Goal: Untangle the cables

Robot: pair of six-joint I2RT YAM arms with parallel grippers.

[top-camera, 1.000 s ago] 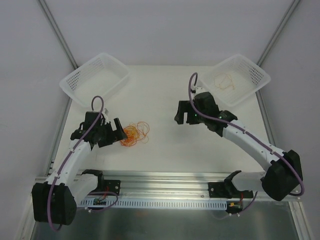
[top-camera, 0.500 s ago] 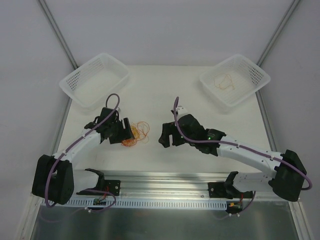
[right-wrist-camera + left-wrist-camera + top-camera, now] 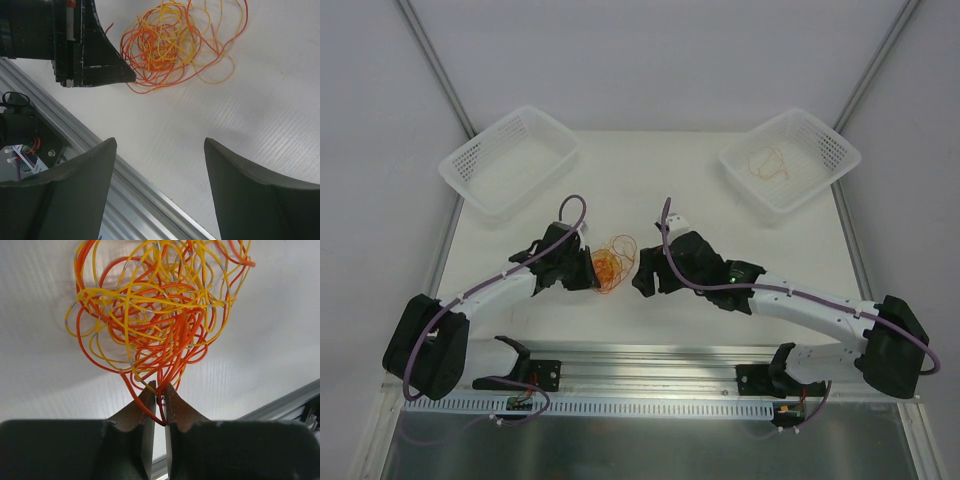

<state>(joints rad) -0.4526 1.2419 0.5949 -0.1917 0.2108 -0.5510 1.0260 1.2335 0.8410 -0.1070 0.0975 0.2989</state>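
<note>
A tangled ball of thin orange and yellow cables (image 3: 611, 262) lies on the white table between the two arms; it fills the upper half of the left wrist view (image 3: 155, 310) and shows at the top of the right wrist view (image 3: 175, 42). My left gripper (image 3: 159, 390) is shut on a few orange strands at the ball's near edge (image 3: 592, 272). My right gripper (image 3: 159, 142) stands open just right of the ball (image 3: 642, 275), above bare table, with nothing between its fingers. One more yellow-orange cable (image 3: 768, 163) lies in the right basket.
A white mesh basket (image 3: 510, 160) stands at the back left. A second white mesh basket (image 3: 792, 158) stands at the back right. An aluminium rail (image 3: 650, 355) runs along the table's near edge, close under both grippers.
My left gripper slid right to the tangle and shut on its strands, shifting the ball a little right. My right arm swung down and left from above the middle of the table to the ball.
</note>
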